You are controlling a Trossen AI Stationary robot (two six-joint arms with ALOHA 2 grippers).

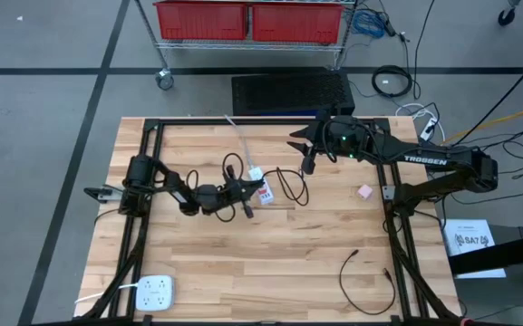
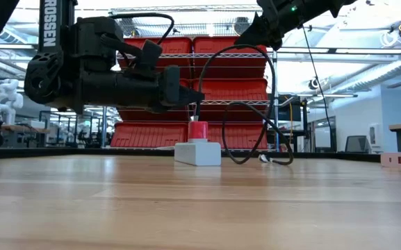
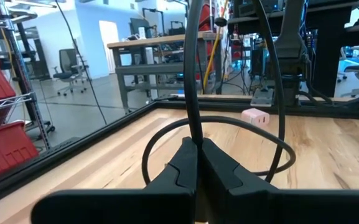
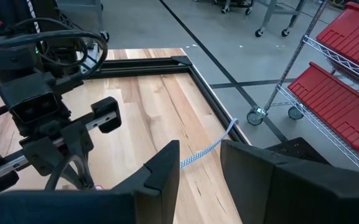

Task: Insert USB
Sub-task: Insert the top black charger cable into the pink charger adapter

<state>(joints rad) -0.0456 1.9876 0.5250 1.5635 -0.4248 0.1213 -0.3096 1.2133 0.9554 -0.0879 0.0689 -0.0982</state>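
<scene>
Workshop setting with a butcher-block wooden table (image 1: 270,244) framed in black rails, and red bins (image 1: 247,20) on a wire rack behind it. Left gripper (image 1: 246,187) sits low over the middle of the table, fingers (image 3: 219,168) pinched tight together on a black cable (image 3: 195,81) that runs up between them and loops around in front, so it's clamped on the cable rather than on the plug itself as far as I can see. Right at the fingertips there's a white charger block (image 2: 198,153) on the wood with a red piece (image 2: 198,130) standing on top of it; in the low view the left gripper's tip is just above and beside that red part, and I can't tell if they touch. The cable arcs up and over to the right and comes back down to the table just past the block. Right gripper (image 1: 308,165) hangs up in the air over the far side of the table, jaws parted with nothing between them, a braided white cord (image 4: 210,148) visible below it. Also lying around: a small pink adapter (image 1: 364,191) to the right, a white power strip (image 1: 155,293) at the near left corner, and a loose black cord (image 1: 365,276) near the front right.
</scene>
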